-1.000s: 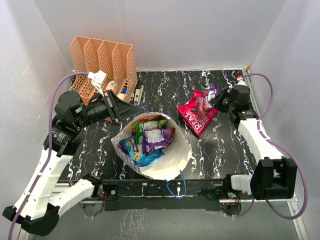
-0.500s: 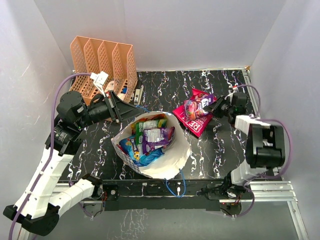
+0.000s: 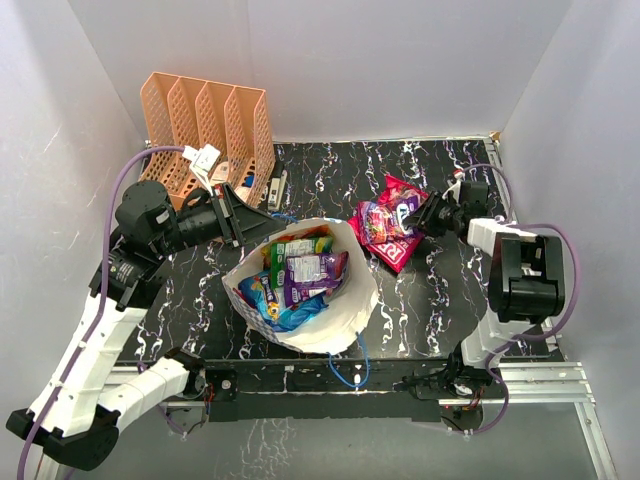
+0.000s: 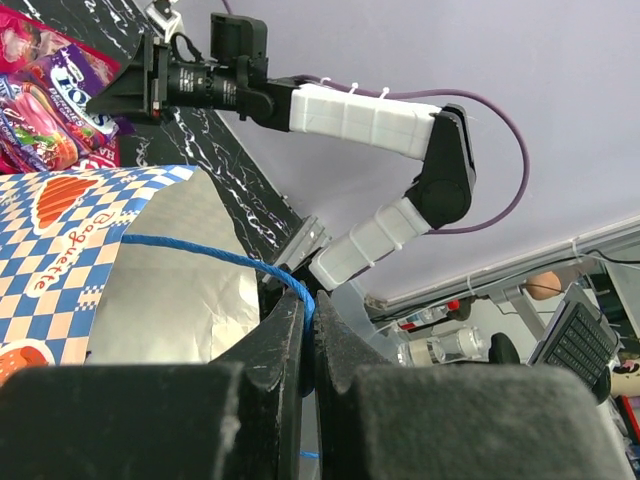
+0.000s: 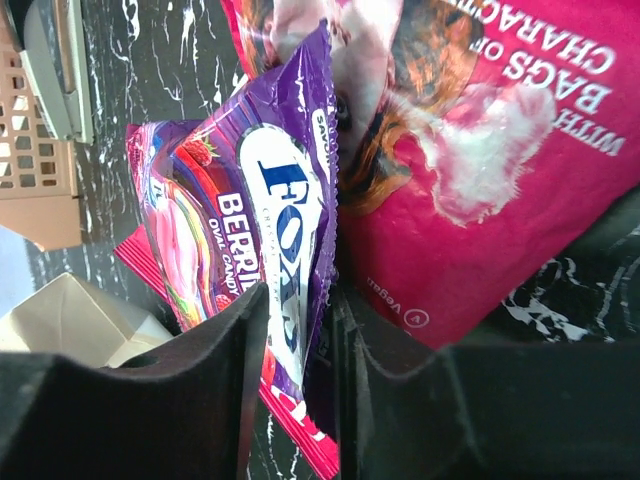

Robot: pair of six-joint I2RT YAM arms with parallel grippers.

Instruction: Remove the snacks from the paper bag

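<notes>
Right gripper (image 5: 300, 330): jaws opening around the glossy purple FOX'S pouch (image 5: 290, 200), whose lower edge is hidden behind the fingers.
Left gripper (image 4: 305, 330): closed on the thin blue cord handle (image 4: 200, 255).
Magenta pouch (image 5: 520, 180): under the purple one on the marbled table (image 3: 440, 290), cut off by the frame.
Paper bag (image 3: 350, 310): checkered, open-mouthed, between the arms.
Contents: overlapping purple, green and blue pouches (image 3: 312, 272); count unreadable.

Blue-and-white checks on the paper bag (image 4: 60, 270), its cord handle (image 4: 210, 258) blue, a purple pouch (image 5: 285, 220) with a white oval, a magenta pouch (image 5: 520, 200), black worktop (image 3: 330, 170) veined white, and that slotted rack (image 3: 205, 120) is peach.
</notes>
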